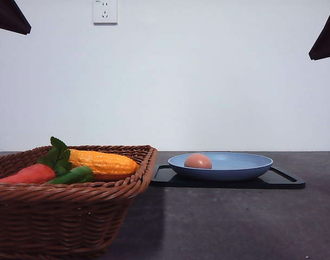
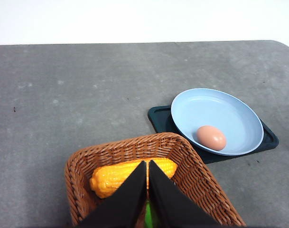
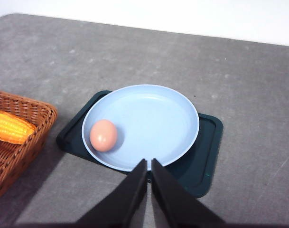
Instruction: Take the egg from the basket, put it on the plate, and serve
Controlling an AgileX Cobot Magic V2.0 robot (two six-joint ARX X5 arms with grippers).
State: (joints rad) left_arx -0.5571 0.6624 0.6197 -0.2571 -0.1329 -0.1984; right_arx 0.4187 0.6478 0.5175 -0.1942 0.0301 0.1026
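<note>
Sitting on the blue plate [image 3: 149, 114] near its rim, the egg [image 3: 104, 135] is out of the basket [image 1: 72, 189], so only serving looks left, and both tools, left [image 2: 147, 167] and right [image 3: 148, 165], are pinched closed, holding nothing.

Open table [image 3: 258, 85] lies around the black tray [image 3: 208, 156] on its far and outer sides. The basket [image 1: 72, 216] stands close beside the tray, narrowing the gap there. Above the plate [image 3: 153, 118], nothing blocks the egg [image 3: 103, 135], which lies near the rim on the basket's side.
</note>
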